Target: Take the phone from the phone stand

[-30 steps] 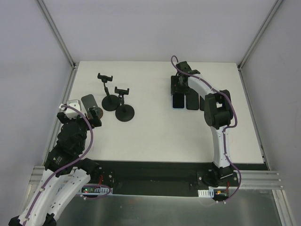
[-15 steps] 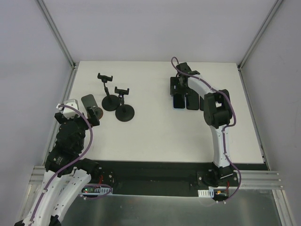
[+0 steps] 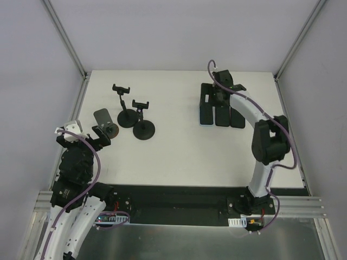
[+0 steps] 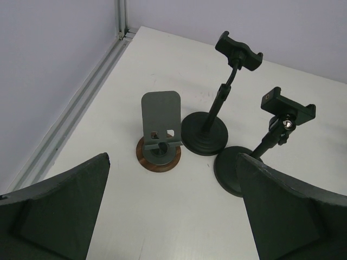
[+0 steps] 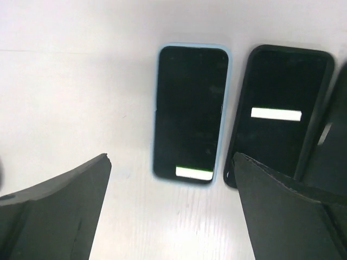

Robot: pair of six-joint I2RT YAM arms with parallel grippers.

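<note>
right gripper (image 5: 171, 156) wide apart, empty, over flat light-blue-cased black phone (image 5: 190, 111) | left gripper (image 4: 173, 157) spread, empty, facing grey wood-based plate stand (image 4: 160, 127)

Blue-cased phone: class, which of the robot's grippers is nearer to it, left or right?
Right. The right gripper hangs just above the blue-cased phone, jaws open; the left gripper is far across, facing the grey stand.

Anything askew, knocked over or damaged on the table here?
Nothing stands out. The grey plate stand on a round wooden base, the taller black clamp stand and the shorter black clamp stand are upright and empty. The blue-cased phone and the black-cased phone lie flat, side by side, screens up.
</note>
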